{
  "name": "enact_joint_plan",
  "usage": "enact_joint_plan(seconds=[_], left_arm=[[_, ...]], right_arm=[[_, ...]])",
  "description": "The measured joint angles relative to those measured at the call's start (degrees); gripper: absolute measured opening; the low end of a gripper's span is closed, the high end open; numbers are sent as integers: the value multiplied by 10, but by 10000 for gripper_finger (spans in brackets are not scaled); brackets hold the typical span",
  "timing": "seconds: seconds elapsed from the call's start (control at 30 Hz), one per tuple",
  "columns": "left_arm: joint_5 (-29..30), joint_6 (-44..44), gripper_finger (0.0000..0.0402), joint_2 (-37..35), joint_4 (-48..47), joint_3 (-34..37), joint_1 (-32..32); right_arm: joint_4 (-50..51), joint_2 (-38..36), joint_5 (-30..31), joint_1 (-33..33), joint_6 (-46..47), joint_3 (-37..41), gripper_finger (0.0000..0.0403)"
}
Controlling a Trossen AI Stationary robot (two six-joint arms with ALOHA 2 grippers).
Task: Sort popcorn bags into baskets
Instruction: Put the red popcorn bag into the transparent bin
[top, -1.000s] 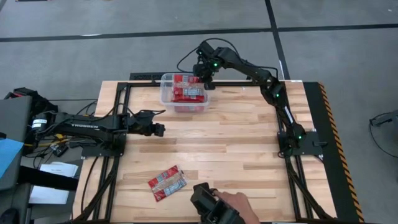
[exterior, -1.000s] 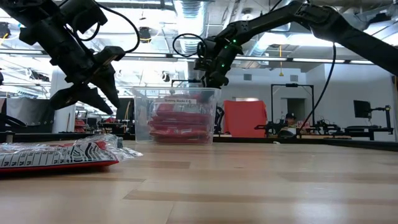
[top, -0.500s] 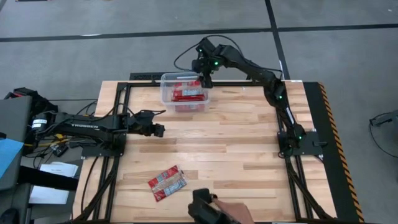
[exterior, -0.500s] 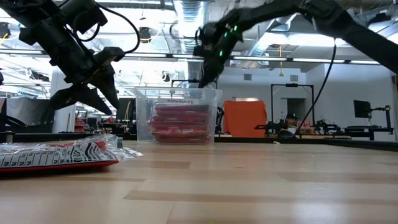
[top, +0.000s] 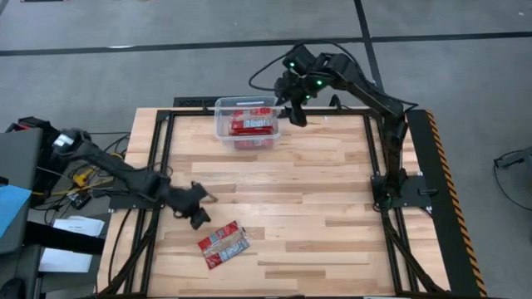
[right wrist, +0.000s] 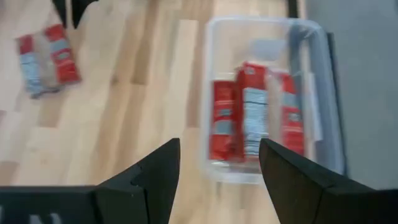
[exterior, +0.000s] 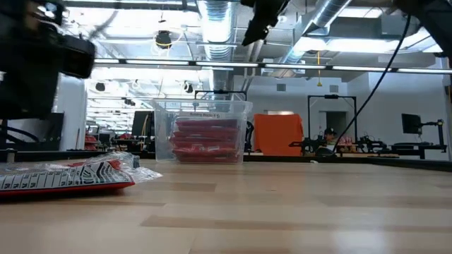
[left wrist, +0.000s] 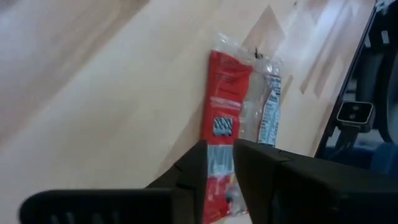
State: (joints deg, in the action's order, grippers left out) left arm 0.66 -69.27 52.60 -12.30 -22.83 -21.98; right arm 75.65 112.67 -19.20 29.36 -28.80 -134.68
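Note:
One red popcorn bag with a clear, pale middle lies flat on the wood near the table's near edge; it also shows in the low view (exterior: 67,176) and the left wrist view (left wrist: 239,106). My left gripper (top: 198,218) hovers just to the bag's left, its fingers a narrow gap apart (left wrist: 220,177), touching nothing. The clear plastic bin (top: 221,133) stands at the far edge with several red packets (right wrist: 255,118) lying inside. My right gripper (top: 298,118) is open (right wrist: 219,168) and raised high, to the right of the bin.
Black frame rails (top: 163,141) run along the table's left and right sides, and cables hang behind the bin. A wide stretch of bare wood (top: 307,191) lies between the bin and the loose packet. The room's shelves and an orange box show beyond the table in the low view.
My left gripper swung from the table's left middle toward the near edge, tipping down beside the loose packet. My right gripper rose from above the bin's right rim and drew off to the right. A hand holding a dark object at the near edge left the view.

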Motion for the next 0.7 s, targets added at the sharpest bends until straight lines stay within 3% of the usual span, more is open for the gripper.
enact_joint_plan(seconds=[0.13,0.23,0.33,0.43,0.7], left_arm=[[123,-91,29,0,12,0,-113],[172,-138,5,10,52,0,-173],[171,-153,1,46,97,-5,-217],[156,-154,0,105,75,-32,-246],[136,-127,0,264,34,-89,-266]], right_arm=[[22,-16,-29,-15,29,1,240],[58,-19,-34,-29,47,0,240],[87,-17,-34,-51,68,1,240],[114,-18,-34,-81,95,1,240],[145,-37,-80,-166,145,1,239]])
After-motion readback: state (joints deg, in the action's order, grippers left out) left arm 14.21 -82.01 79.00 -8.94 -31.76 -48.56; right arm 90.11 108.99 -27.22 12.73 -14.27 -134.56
